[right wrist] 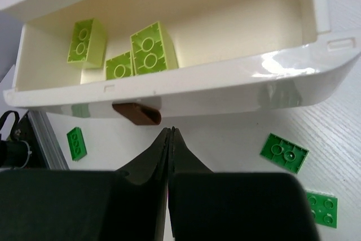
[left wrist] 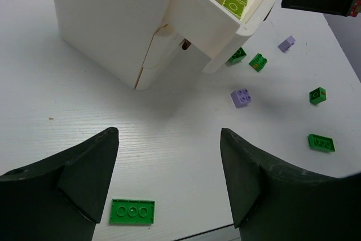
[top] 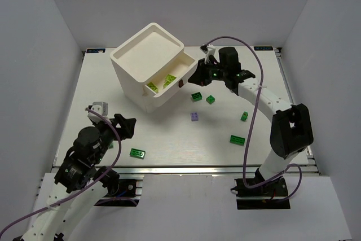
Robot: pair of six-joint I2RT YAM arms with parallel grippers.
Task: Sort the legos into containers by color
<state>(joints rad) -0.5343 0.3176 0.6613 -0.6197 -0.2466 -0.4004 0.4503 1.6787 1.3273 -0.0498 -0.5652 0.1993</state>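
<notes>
Right wrist view: the right pincer (right wrist: 171,132) has its jaws pressed together with nothing between them. Its tips sit just below the red-brown handle (right wrist: 137,113) of the open top drawer (right wrist: 237,88); whether they touch the handle is hard to tell. Inside the drawer three yellow-green legos (right wrist: 152,46) lie bunched toward one end, and the rest of its floor is bare up to the side wall.

From above, the drawer juts out of the white cabinet (top: 148,49), which stands angled on the far left part of the table (top: 169,139). The dark green legos (top: 196,96) lie scattered in the open stretch between the cabinet and the right arm, two of them close together and the others farther apart. A pale purple lego (top: 194,117) lies near the middle.

The left pincer (left wrist: 169,139) hangs over the near left of the table with its jaws wide apart and holding nothing. A flat green plate (left wrist: 132,211) lies on the table just beside one finger, close to the near edge rail (top: 186,167). Between this pincer and the cabinet the tabletop is open.

Grey walls (top: 34,55) close in the table on the left, right and far sides. Two small blue labels (top: 95,51) sit at the far corners, too small to read.
</notes>
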